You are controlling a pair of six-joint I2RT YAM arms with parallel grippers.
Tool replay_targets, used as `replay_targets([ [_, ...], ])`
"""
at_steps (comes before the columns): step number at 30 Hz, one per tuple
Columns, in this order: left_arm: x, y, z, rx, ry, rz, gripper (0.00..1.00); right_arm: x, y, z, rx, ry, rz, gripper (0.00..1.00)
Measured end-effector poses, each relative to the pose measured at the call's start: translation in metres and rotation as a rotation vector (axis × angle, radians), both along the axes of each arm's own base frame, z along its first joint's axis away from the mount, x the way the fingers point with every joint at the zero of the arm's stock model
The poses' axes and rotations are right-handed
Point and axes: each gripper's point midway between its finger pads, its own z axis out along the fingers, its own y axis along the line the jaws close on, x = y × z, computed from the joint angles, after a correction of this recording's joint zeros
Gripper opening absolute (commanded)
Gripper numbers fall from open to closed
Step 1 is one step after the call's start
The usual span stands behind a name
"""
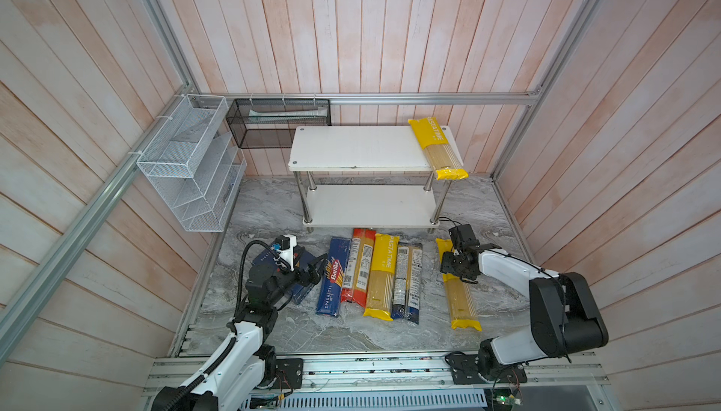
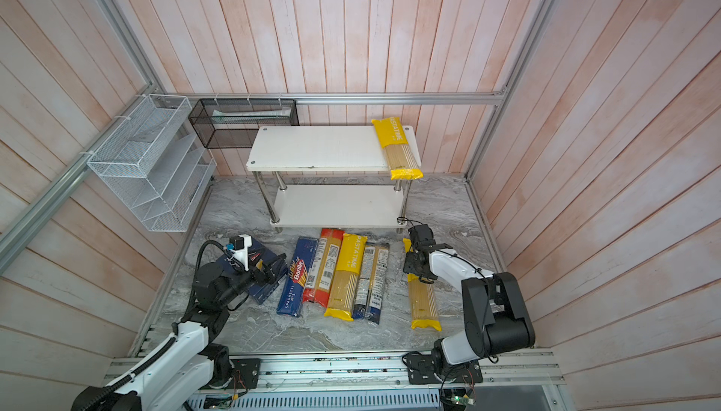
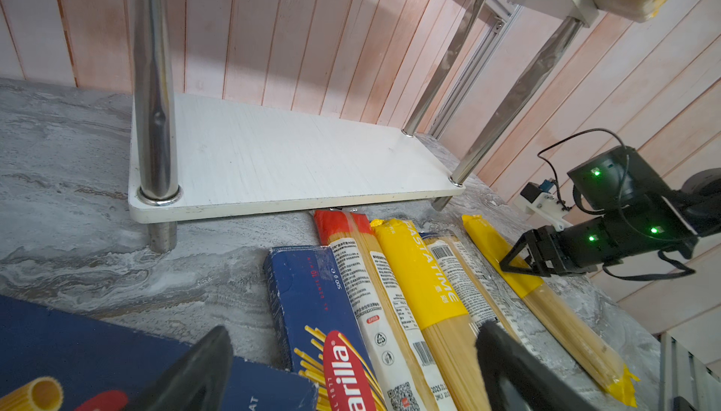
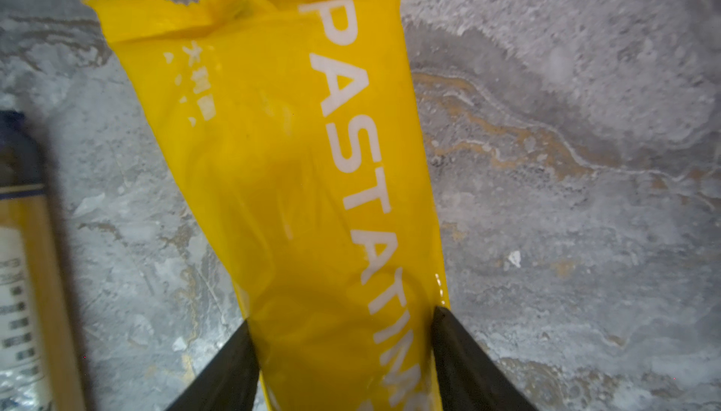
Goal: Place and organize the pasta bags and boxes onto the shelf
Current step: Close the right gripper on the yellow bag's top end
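Observation:
The two-tier white shelf [image 1: 351, 147] [image 2: 320, 147] stands at the back; its lower board [image 3: 292, 155] is bare. One yellow PASTATIME bag [image 1: 437, 147] lies across the top board's right end and overhangs the front. A second yellow bag [image 1: 462, 300] [image 4: 292, 155] lies on the table at the right, and my right gripper [image 1: 452, 272] [image 4: 343, 331] is part open around its sides. In front of the shelf lie the narrow Barilla spaghetti box [image 1: 331, 276], a red-ended bag [image 1: 359, 268], a yellow bag [image 1: 384, 276] and a navy-ended bag [image 1: 407, 280]. My left gripper [image 1: 312, 272] [image 3: 351, 374] hangs open over the wide Barilla box [image 3: 78, 342].
A white wire-mesh organizer [image 1: 191, 163] hangs on the left wall. A black mesh basket [image 1: 273, 122] hangs at the back left beside the shelf. Plank walls enclose the marble table on three sides. The arms' mounting rail [image 1: 370, 370] runs along the front edge.

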Motion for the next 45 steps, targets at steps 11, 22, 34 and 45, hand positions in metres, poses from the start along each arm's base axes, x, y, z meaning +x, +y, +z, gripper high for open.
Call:
replay_targets([
  [11, 0.0, 0.0, 0.0, 0.0, 0.0, 0.0, 1.0, 0.01, -0.02, 0.004, 0.118, -0.077, -0.097, 0.74],
  [22, 0.0, -0.001, 0.0, 0.0, -0.001, -0.002, 1.0, 0.011, -0.017, -0.003, 0.099, -0.054, -0.077, 0.6],
  [34, 0.0, 0.0, 0.001, -0.001, -0.003, -0.002, 1.0, 0.014, -0.012, 0.001, 0.1, -0.086, -0.06, 0.41],
  [45, 0.0, 0.0, 0.001, 0.0, -0.004, -0.001, 1.0, -0.002, -0.004, 0.007, 0.167, -0.132, -0.057, 0.22],
])
